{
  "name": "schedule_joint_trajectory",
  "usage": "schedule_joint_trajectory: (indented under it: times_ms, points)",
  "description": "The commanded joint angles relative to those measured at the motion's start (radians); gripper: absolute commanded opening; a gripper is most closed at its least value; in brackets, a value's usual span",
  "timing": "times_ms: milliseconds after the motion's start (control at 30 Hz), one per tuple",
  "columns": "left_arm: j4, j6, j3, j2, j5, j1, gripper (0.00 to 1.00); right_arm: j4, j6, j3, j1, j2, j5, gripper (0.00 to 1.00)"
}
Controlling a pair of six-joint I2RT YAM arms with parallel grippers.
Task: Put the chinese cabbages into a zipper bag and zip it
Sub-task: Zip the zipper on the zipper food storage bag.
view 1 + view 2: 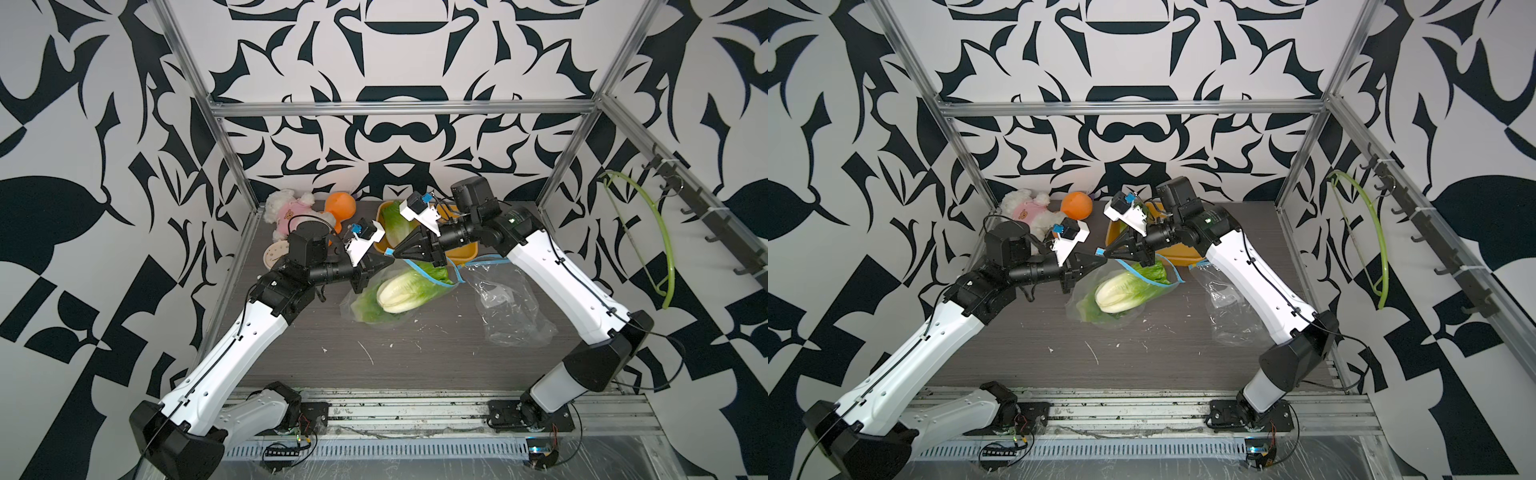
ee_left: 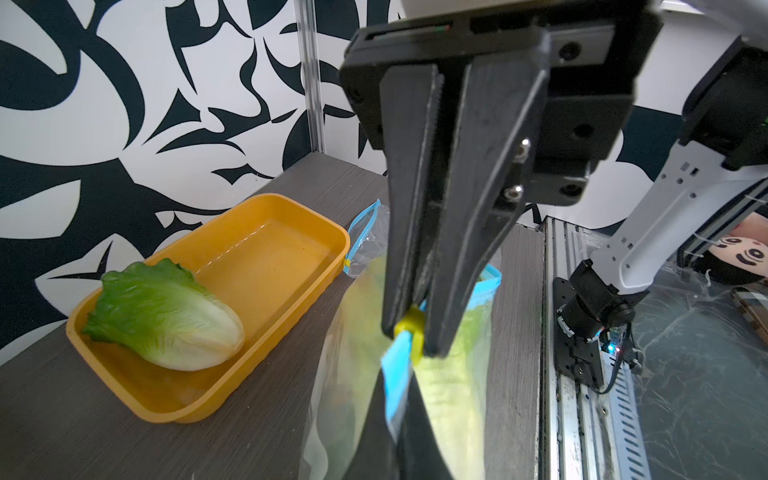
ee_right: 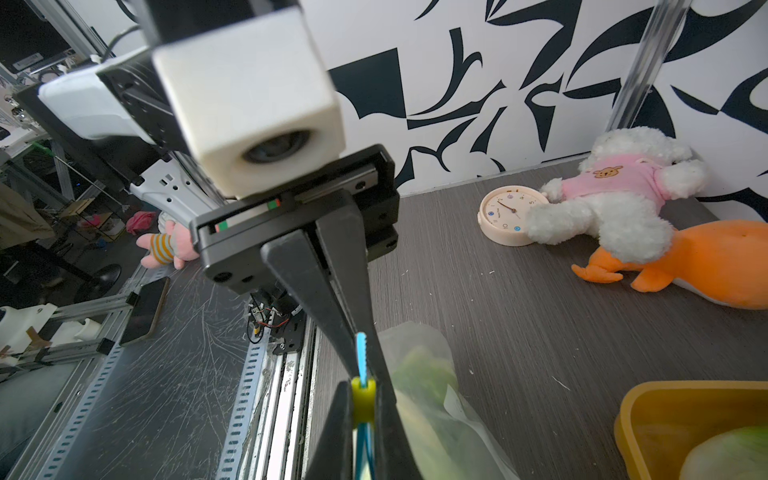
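bagged cabbages [image 2: 457, 395] blurred, clock [image 1: 274, 255] half hidden

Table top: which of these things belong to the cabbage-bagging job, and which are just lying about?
Job: zipper bag, yellow slider, bagged cabbage, second cabbage in yellow tray.
Lying about: white plush dog, orange plush, clock, spare bag.

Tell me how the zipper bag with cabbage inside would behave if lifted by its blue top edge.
The zipper bag is thin, wrinkled film, so it would probably sag and fold. The cabbage inside looks bulky, so it would likely slide to the lowest corner.
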Motion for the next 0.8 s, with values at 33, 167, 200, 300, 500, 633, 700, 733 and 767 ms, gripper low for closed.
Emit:
schedule_joint_trajectory:
  times_ms: [33,167,200,300,500,633,700,733,767]
  points:
    - [0.074,-0.053,0.0,-0.04,-0.074,0.005,0.0,0.037,0.037,-0.029,-0.008,-0.063,0.02,0.0]
    - [0.083,-0.073,-0.015,-0.061,-0.11,0.005,0.0,0.07,0.075,-0.062,-0.008,-0.079,0.033,0.0]
    - [0.079,-0.074,-0.016,-0.064,-0.11,0.007,0.0,0.073,0.082,-0.067,-0.007,-0.082,0.042,0.0]
    - [0.083,-0.072,-0.027,-0.082,-0.082,0.007,0.0,0.086,0.1,-0.08,-0.009,-0.091,0.076,0.0]
    - [0.072,-0.077,-0.031,-0.101,-0.083,0.013,0.0,0.108,0.127,-0.096,-0.013,-0.104,0.132,0.0]
    - [0.069,-0.089,-0.035,-0.124,-0.119,0.017,0.0,0.109,0.135,-0.108,-0.02,-0.111,0.147,0.0]
    - [0.071,-0.099,-0.038,-0.133,-0.122,0.021,0.0,0.112,0.139,-0.117,-0.022,-0.117,0.153,0.0]
    - [0.066,-0.103,-0.036,-0.135,-0.13,0.022,0.0,0.113,0.141,-0.12,-0.025,-0.118,0.155,0.0]
    - [0.059,-0.104,-0.036,-0.137,-0.14,0.023,0.0,0.113,0.144,-0.123,-0.026,-0.12,0.156,0.0]
